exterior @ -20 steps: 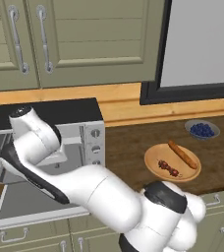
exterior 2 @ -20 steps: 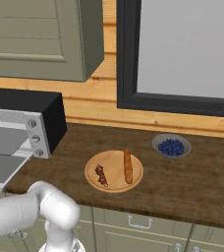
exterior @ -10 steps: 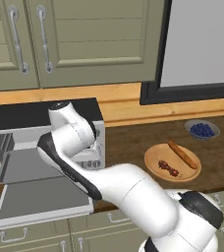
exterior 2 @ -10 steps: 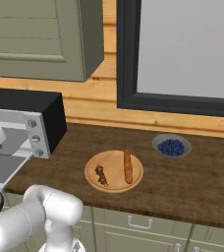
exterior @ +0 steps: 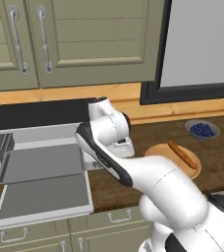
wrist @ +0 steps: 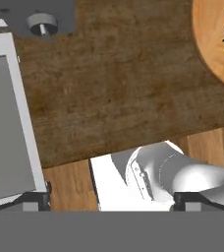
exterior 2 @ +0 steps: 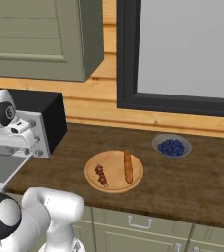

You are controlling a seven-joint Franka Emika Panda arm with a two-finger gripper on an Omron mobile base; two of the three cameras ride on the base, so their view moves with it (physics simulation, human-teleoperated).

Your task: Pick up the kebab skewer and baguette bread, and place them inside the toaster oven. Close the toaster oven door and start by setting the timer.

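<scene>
You see the toaster oven [exterior: 40, 142], silver-grey with a black top, standing on the counter, its cavity exposed. The toaster oven door [exterior: 42, 199] lies folded down flat toward you. The kebab skewer [exterior 2: 101, 174] and baguette bread [exterior 2: 128, 166] lie apart, side by side on a round wooden plate [exterior 2: 114, 183].

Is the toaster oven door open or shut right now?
Open. The toaster oven door lies folded down flat in front of the toaster oven, its bare inside exposed.
</scene>
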